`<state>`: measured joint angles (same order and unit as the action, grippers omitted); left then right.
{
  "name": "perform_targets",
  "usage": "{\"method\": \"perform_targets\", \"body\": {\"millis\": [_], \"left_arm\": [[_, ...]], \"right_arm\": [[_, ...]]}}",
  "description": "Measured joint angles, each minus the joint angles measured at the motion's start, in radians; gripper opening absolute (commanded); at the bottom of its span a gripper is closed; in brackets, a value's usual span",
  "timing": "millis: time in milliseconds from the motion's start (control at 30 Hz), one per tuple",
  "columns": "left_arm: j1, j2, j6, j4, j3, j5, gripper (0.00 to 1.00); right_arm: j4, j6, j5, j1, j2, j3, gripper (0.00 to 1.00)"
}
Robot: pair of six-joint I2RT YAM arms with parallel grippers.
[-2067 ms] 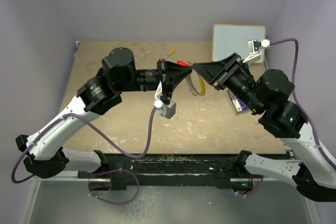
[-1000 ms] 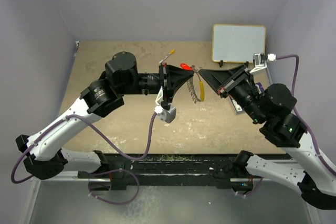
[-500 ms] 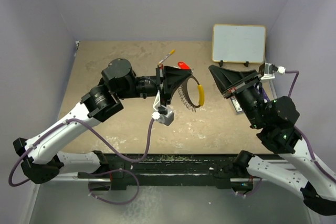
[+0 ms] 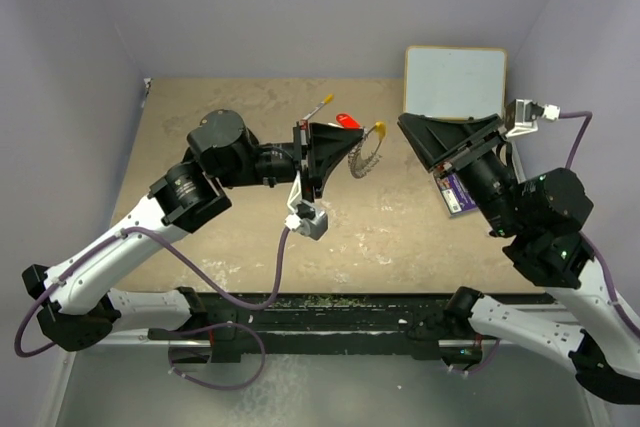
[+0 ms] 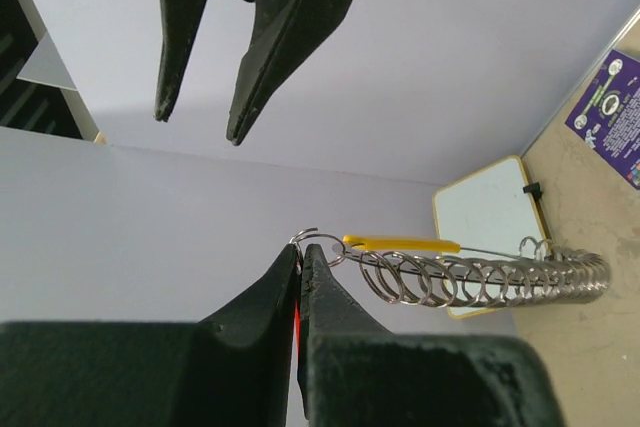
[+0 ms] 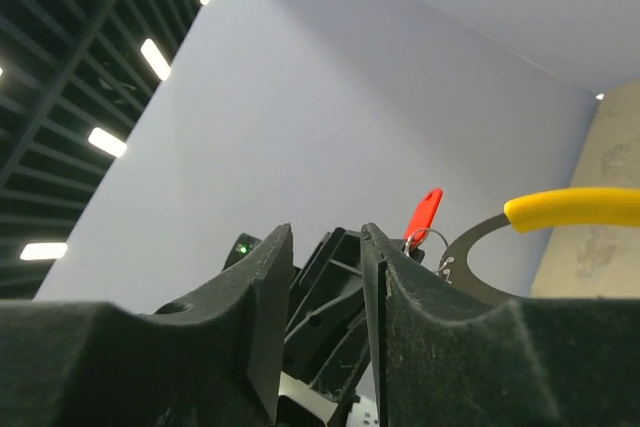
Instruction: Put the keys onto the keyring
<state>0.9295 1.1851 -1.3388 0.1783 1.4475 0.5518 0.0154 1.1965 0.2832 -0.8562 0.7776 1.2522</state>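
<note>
My left gripper (image 4: 357, 139) is shut on the keys' red tag (image 4: 346, 121) and holds it in the air above the table's middle. In the left wrist view the jaws (image 5: 301, 249) pinch the tag, and a small split ring (image 5: 318, 245) sticks out at the tips. The keyring (image 5: 480, 282), a wire ring strung with silver rings and a yellow segment (image 5: 400, 244), hangs from that small ring. The keyring (image 4: 365, 159) dangles just right of the left fingers. My right gripper (image 4: 405, 127) is open and empty, a little right of the keyring. The right wrist view (image 6: 325, 229) shows the red tag (image 6: 424, 212).
A whiteboard (image 4: 455, 82) leans at the back right corner. A purple card (image 4: 452, 192) lies under the right arm. A yellow-tipped marker pen (image 4: 320, 107) lies behind the left gripper. Lilac walls enclose the table on three sides.
My right gripper has let go of the keyring, opened and drawn back to the right. The keyring now hangs from my left gripper alone and has swung edge-on.
</note>
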Motion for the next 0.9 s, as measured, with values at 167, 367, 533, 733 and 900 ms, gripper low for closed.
{"method": "perform_targets", "body": {"millis": [167,367,533,733,900], "left_arm": [[0.000,0.000,-0.056,0.064,0.002,0.014,0.03],[0.000,-0.002,-0.144,0.155,0.004,0.040,0.03],[0.000,-0.011,-0.200,0.208,0.004,0.050,0.03],[0.000,-0.023,-0.246,0.233,0.004,0.058,0.03],[0.000,-0.024,-0.269,0.240,0.004,0.065,0.03]], "right_arm": [[0.054,-0.019,-0.045,0.000,-0.004,0.016,0.42],[0.090,-0.030,-0.104,0.000,0.024,0.016,0.44],[0.113,-0.029,-0.142,0.000,0.046,0.014,0.46],[0.111,-0.018,-0.152,0.000,0.045,-0.028,0.49],[0.111,-0.003,-0.156,0.000,0.041,-0.037,0.51]]}}
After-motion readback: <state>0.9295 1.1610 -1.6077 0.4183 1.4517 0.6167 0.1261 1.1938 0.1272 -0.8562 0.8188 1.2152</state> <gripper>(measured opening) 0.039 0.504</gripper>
